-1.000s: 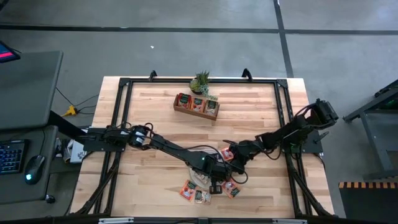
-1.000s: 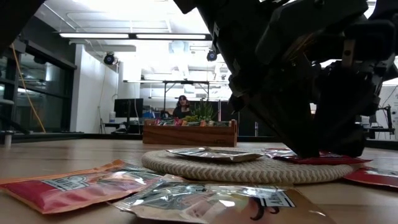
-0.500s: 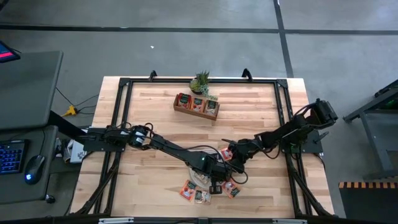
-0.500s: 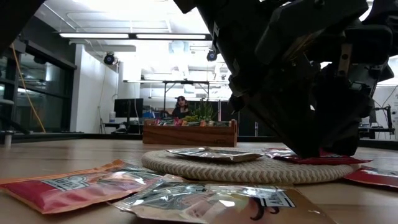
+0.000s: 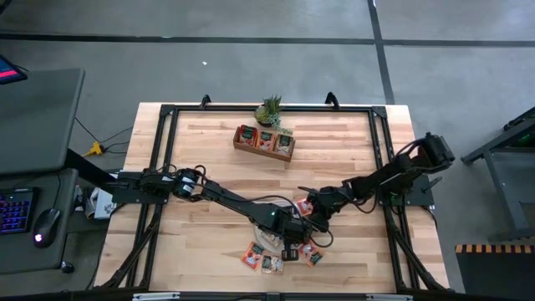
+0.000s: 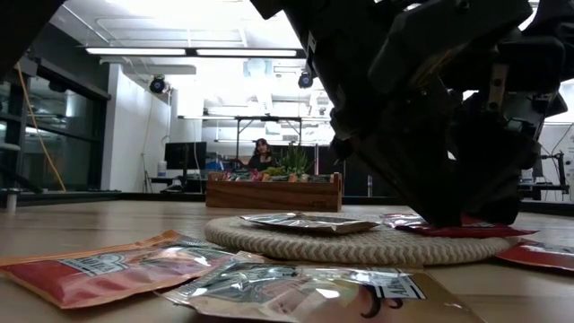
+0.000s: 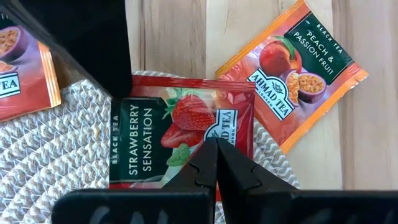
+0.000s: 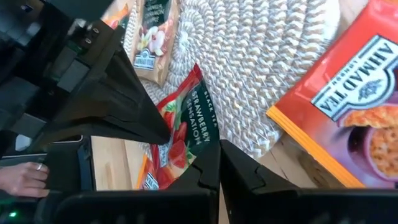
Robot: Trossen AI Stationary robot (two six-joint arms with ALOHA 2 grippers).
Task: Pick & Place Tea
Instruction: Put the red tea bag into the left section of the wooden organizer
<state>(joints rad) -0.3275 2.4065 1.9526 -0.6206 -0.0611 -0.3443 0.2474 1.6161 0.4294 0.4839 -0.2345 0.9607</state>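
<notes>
Nothing moved — both claws (image 7: 216,163) low.

The table (image 5: 209,159) is of light wood with a black frame (image 5: 267,109) and stands on a grey concrete floor (image 5: 251,67) crossed by dark lines. A desk (image 5: 38,125) with a keyboard (image 5: 15,209) and a mouse (image 5: 46,226) is beside it. In the room behind, long ceiling lamps (image 6: 193,51) shine, white walls (image 6: 134,126) show, and a person (image 6: 263,152) sits far away.

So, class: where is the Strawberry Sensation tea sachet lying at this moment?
In the left wrist view, the Strawberry Sensation sachet lies on the woven mat, just ahead of the left claw, with a peach and passion fruit sachet beside it on the wooden table.
</notes>
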